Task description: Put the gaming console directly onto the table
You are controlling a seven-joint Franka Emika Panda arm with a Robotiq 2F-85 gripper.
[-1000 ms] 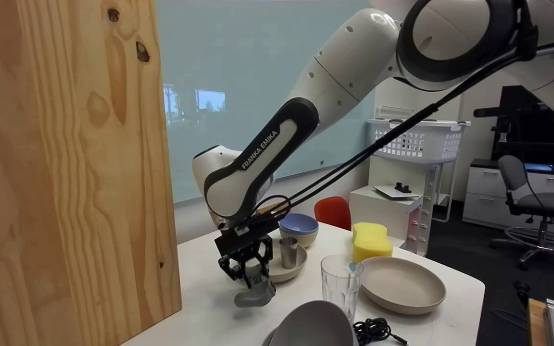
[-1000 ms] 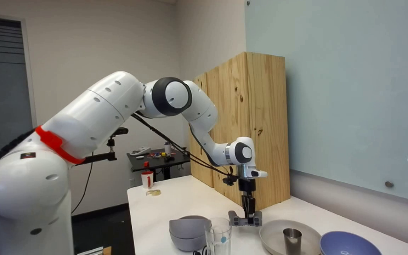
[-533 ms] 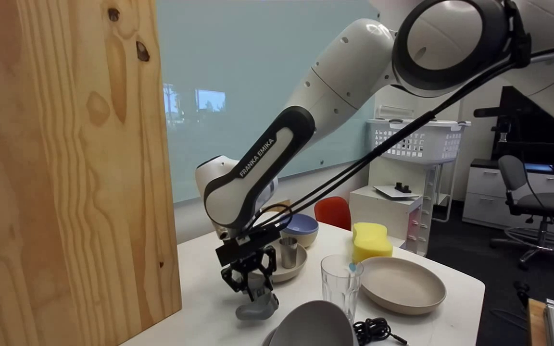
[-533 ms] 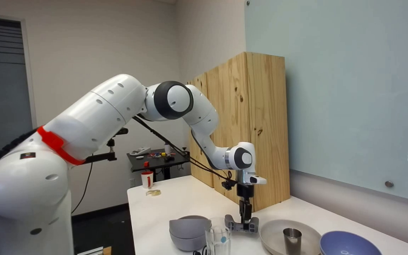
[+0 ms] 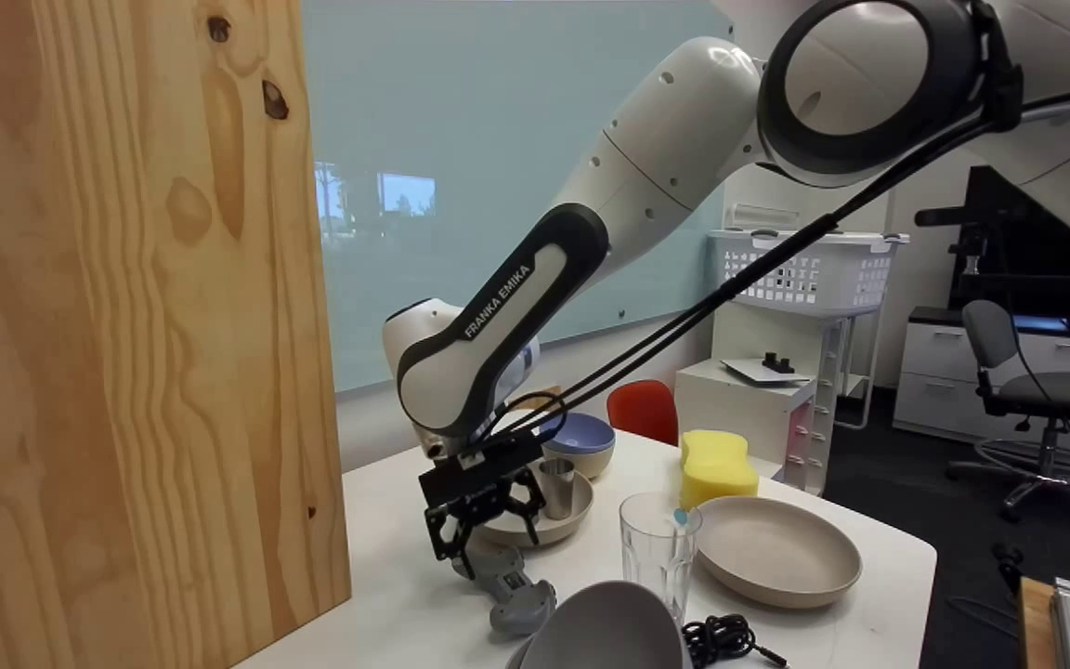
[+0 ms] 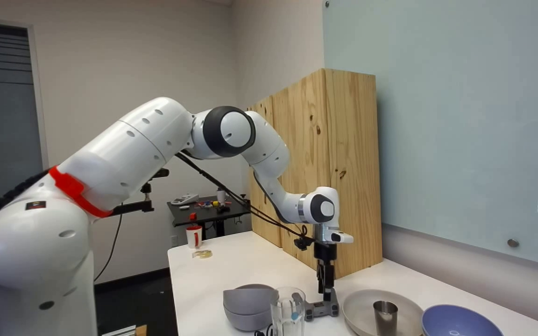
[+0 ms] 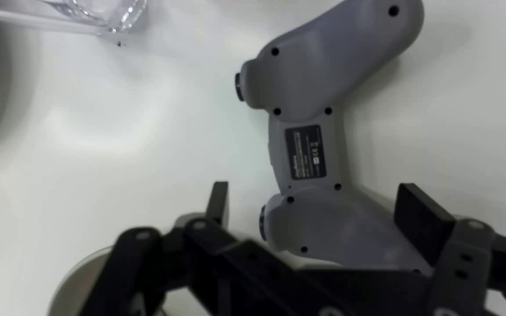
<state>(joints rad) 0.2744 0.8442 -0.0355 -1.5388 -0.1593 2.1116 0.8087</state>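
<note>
The gaming console (image 7: 310, 83), a grey gamepad, lies with its labelled back facing up on the white table (image 7: 169, 136). In an exterior view the console (image 5: 524, 606) rests between the wooden cabinet and the grey bowls. My gripper (image 7: 319, 206) is open just above it, its fingers spread to either side of one handle. A visible gap separates the left finger from the console; whether the right finger (image 7: 420, 219) touches the handle I cannot tell. In both exterior views the gripper (image 5: 501, 555) points down at the console's far end.
Grey stacked bowls (image 6: 250, 308) and a clear glass (image 5: 660, 548) stand close to the console. A shallow dish (image 6: 357, 308) holding a metal cup (image 6: 385, 317) is on its other side. A tall wooden cabinet (image 5: 173, 372) rises nearby. A black cable (image 5: 728, 639) lies by the glass.
The arm came down slightly with the console in its grip. Then the fingers spread apart and let go, and the console dropped and turned a little onto the table.
</note>
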